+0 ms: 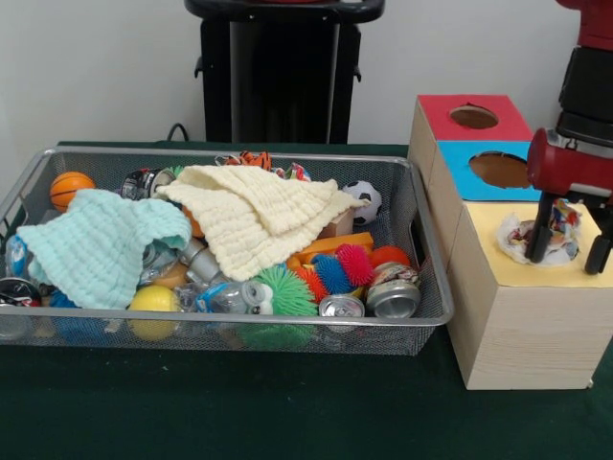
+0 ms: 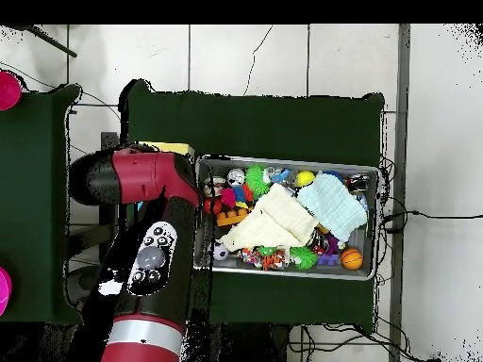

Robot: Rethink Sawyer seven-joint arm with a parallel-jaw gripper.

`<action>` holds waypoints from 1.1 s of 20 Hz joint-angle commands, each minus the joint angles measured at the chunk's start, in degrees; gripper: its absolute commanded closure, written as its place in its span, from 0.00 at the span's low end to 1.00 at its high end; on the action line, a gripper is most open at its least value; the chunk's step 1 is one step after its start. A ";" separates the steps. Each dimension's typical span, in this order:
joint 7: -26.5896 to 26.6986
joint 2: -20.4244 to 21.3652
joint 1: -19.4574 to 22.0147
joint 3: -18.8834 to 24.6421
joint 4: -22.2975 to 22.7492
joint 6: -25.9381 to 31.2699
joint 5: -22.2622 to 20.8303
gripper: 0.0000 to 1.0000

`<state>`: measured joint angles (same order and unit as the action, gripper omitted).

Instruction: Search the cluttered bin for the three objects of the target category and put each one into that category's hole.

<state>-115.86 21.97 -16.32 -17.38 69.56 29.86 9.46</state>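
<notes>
The wire-mesh bin (image 1: 230, 314) sits at the left of the green table and is full of toys; it also shows in the overhead view (image 2: 283, 160). The yellow-topped wooden box (image 1: 488, 261) stands at the front right. A wad of clear confetti-print plastic film (image 1: 519, 238) sits in its round hole and hides most of the opening. My gripper (image 1: 569, 251) hangs over that hole, open, with one black finger (image 1: 539, 240) on each side of the wad's right part. I cannot tell any other wads apart in the bin's clutter. In the overhead view the arm (image 2: 141, 179) hides the gripper and boxes.
A mint cloth (image 1: 96, 244) and a cream cloth (image 1: 259, 216) cover much of the bin. Silver cans (image 1: 393, 299), spiky balls (image 1: 283, 287) and small sports balls (image 1: 72, 187) lie around them. The blue-topped box (image 1: 498, 170) and red-topped box (image 1: 474, 117) stand behind the yellow one.
</notes>
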 commanded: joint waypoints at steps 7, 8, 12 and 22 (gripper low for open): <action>-7.24 -0.61 1.30 6.62 9.75 1.07 0.33 0.00; -7.22 -0.51 1.29 6.60 9.81 1.16 0.34 0.00; -6.79 -0.21 1.62 6.87 10.14 1.25 0.29 0.00; -8.79 -1.31 0.74 6.91 10.37 -0.53 0.89 0.00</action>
<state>-115.86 23.24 -16.32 -17.13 71.88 29.80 9.46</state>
